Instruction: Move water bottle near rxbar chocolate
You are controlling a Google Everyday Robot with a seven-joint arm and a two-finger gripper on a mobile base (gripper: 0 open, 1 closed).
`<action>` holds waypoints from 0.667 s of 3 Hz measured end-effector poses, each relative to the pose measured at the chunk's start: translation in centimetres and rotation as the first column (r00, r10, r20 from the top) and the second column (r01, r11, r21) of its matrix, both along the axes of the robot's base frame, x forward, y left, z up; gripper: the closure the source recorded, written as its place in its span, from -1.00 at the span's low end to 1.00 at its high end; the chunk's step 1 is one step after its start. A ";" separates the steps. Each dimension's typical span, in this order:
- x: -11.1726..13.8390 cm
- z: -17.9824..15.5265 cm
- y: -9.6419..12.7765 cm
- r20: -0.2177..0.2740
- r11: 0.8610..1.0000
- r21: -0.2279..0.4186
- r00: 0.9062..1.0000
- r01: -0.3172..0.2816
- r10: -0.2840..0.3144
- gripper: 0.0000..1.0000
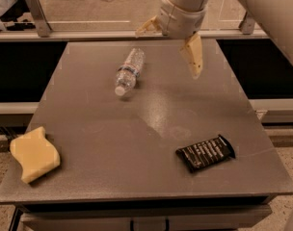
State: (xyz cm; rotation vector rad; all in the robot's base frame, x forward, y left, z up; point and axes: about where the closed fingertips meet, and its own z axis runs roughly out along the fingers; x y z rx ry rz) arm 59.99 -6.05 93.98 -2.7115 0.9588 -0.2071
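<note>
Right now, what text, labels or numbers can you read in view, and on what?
On the rxbar chocolate: white lettering on the black wrapper, too blurred to read.
On the water bottle: label band, print too small to read.
On the sponge: no text.
On the gripper, jaws open above the far side of the table: no text visible.

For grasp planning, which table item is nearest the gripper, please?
The water bottle, beside the gripper at the back; bar and sponge lie up front.
</note>
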 end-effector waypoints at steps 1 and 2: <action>0.9 -2.3 2.7 0.030 0.988 -0.020 0.987 -0.156 0.156 -1.00; 1.3 -5.0 5.2 0.059 0.960 -0.062 0.959 -0.274 0.278 -1.00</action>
